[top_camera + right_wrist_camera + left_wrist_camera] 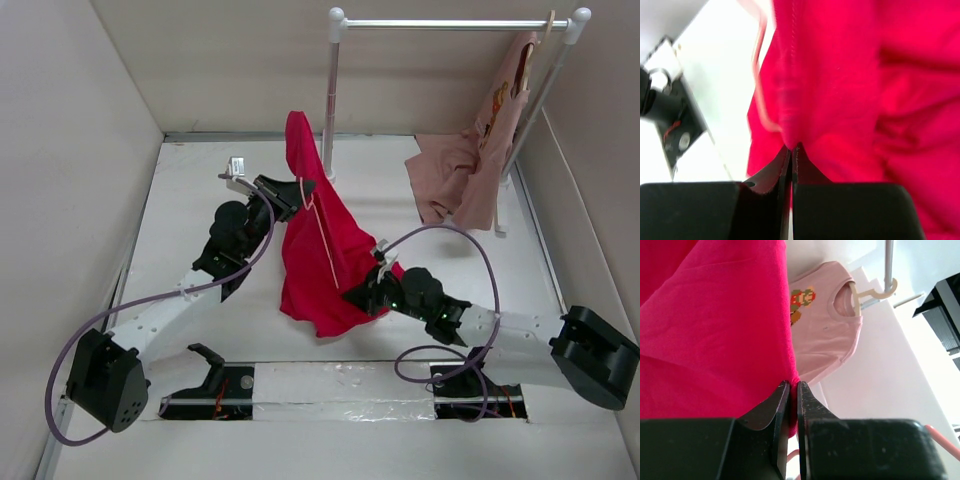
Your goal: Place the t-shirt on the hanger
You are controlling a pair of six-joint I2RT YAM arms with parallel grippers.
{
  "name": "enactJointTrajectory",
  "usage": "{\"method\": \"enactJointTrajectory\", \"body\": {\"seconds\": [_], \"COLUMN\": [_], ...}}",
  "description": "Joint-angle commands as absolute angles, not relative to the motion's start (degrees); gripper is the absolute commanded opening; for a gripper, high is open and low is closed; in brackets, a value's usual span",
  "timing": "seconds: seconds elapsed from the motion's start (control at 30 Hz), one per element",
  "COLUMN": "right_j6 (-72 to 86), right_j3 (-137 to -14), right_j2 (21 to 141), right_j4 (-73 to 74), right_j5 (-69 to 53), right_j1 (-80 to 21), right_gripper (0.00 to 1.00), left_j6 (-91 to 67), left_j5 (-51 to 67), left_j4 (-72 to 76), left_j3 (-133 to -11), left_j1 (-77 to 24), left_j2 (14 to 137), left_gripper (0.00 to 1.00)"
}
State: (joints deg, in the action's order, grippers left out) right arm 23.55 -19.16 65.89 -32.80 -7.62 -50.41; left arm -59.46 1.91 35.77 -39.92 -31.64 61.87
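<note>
I see my left end effector (793, 390) and right end effector (791, 150) each clamped on the t-shirt (320, 250); the hanger (322, 240) lies against it.

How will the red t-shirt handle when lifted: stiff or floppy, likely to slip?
Probably floppy: the t-shirt sags in folds between the left tool and right tool. Likely light, since two small pinches hold it up. It could slide off the thin wire hanger.
</note>
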Motion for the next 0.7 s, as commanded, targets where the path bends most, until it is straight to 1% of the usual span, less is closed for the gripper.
{"method": "enactJointTrajectory", "body": {"seconds": [0.0,0.13,0.27,0.3,0.4,0.63,0.67], "right_j6": [25.13,26.45,27.33,27.68,28.91,32.69,33.04], "right_j3": [-16.79,-15.29,-15.73,-15.99,-16.61,-20.12,-20.56], "right_j2": [63.81,62.32,63.98,65.72,70.2,78.47,78.92], "right_j4": [-28.66,-26.2,-25.84,-26.1,-28.82,-28.05,-27.34], "right_j5": [-0.35,5.09,7.03,7.12,7.29,16.77,17.74], "right_j1": [-53.87,-55.37,-59.4,-60.11,-63.44,-70.66,-71.27], "right_gripper": [0.0,0.0,0.0,0.0,0.0,0.0,0.0], "left_j6": [-59.94,-60.2,-61.08,-61.17,-63.1,-68.2,-68.55], "left_j5": [1.41,0.97,0.62,-1.3,-2.02,-0.35,1.48], "left_j4": [46.75,47.29,48.25,48.34,51.4,54.58,54.41], "left_j3": [-47.1,-49.3,-50.18,-50.71,-50.1,-51.85,-52.38], "left_j1": [-31.29,-30.59,-29.44,-29.44,-29.44,-28.92,-28.92], "left_j2": [62.4,63.46,64.77,65.38,66.88,71.19,71.71], "left_gripper": [0.0,0.0,0.0,0.0,0.0,0.0,0.0]}}
